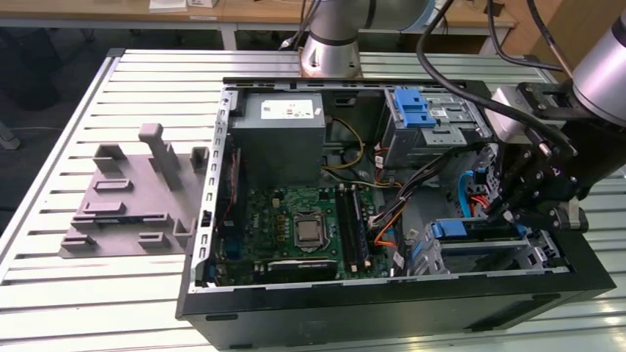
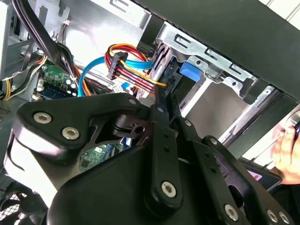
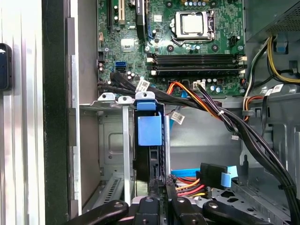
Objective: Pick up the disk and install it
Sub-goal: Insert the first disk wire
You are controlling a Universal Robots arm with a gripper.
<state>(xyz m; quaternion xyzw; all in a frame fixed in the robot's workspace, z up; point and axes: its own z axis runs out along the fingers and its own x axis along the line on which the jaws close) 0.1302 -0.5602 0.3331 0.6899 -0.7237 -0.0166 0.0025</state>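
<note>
The disk (image 1: pixel 468 229), a dark slab in a blue carrier, stands on edge inside the lower metal drive cage of the open computer case, at the exterior view's right. In both wrist views its blue tab (image 3: pixel 149 129) (image 2: pixel 191 71) points away from the arm. My gripper (image 1: pixel 509 216) hangs just over that cage. Its fingers are shut, and the gripper (image 2: pixel 162 96) (image 3: pixel 163 180) meets the disk's near edge. Whether the tips pinch that edge is hidden.
Red, orange and blue cables (image 3: pixel 201 180) run right beside the cage. Further in are the motherboard (image 1: pixel 303 227), a grey power-supply box (image 1: pixel 284 136) and an upper drive cage with a blue latch (image 1: pixel 418 110). A grey fixture (image 1: pixel 132 194) lies outside the case. A hand (image 2: pixel 287 150) is nearby.
</note>
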